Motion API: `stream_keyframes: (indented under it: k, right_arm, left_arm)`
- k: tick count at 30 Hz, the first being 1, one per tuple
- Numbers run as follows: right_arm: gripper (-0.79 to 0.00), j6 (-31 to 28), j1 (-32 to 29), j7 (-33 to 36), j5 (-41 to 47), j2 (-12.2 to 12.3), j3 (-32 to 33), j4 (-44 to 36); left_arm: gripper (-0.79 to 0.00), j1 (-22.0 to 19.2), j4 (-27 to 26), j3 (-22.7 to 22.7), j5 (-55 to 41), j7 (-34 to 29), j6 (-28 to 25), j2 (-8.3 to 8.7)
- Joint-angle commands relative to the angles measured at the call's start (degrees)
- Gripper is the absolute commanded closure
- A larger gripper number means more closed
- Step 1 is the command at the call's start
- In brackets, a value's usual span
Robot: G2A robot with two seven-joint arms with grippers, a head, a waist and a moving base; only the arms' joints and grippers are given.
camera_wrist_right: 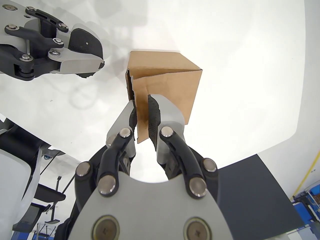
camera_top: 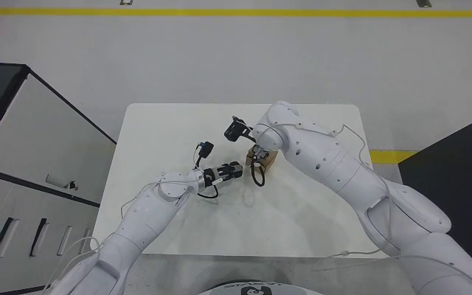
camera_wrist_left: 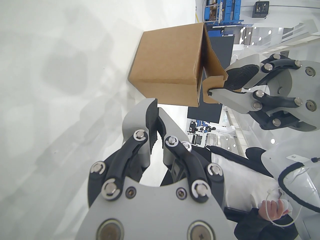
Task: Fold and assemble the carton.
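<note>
**White counter, small carton, one flap pinched**

White counter (camera_top: 310, 221) carries a single brown cardboard carton (camera_wrist_right: 172, 86), which sits near the middle with its body already squared up into a box. The right fingers (camera_wrist_right: 167, 111) are clamped on a loose end flap (camera_wrist_right: 141, 96) that stands out from the open end. That grip probably serves to steer the flap into the box mouth while also keeping the light carton from sliding.

The left fingers (camera_wrist_left: 135, 123) lie low over the counter, just beside the carton's near lower edge and apart from it. They are drawn together on nothing. My reading is that they wait as a stop or pusher, ready to brace the wall while the flap is turned in.

From above, the right wrist covers most of the carton, so its top cannot be judged there. The inside of the open end is dark, and I cannot tell how many other flaps are tucked. The far end of the box is out of sight, so whether it is closed stays unknown. How deep the flap's edge sits between the pads is hidden as well.
</note>
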Motion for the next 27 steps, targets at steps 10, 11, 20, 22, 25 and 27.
stream_keyframes:
  k: [10, 11, 20, 22, 25, 27]
  right_arm:
    - [-0.068, -0.73, -0.32, -0.53, -0.02, -0.91, 0.06, 2.03]
    - [-0.068, -0.76, -0.34, -0.58, -0.04, -1.0, 0.06, 2.21]
    - [-0.086, -1.42, -0.55, -1.44, 0.61, -1.76, 0.36, 4.35]
    - [-0.089, -1.49, -0.65, -1.66, 0.85, -1.92, 0.44, 4.97]
    - [-0.126, -1.56, -0.72, -1.93, 1.49, -2.15, 0.74, 5.73]
    - [-0.169, -1.56, -0.72, -2.27, 2.3, -2.24, 1.26, 6.13]
  left_arm:
    - [0.0, 0.0, 0.0, 0.0, 0.0, 0.0, 0.0, 0.0]
    - [0.0, 0.0, 0.0, 0.0, 0.0, 0.0, 0.0, 0.0]
    - [0.0, 0.0, 0.0, 0.0, 0.0, 0.0, 0.0, 0.0]
    - [0.0, 0.0, 0.0, 0.0, 0.0, 0.0, 0.0, 0.0]
    - [0.0, 0.0, 0.0, 0.0, 0.0, 0.0, 0.0, 0.0]
    - [0.0, 0.0, 0.0, 0.0, 0.0, 0.0, 0.0, 0.0]
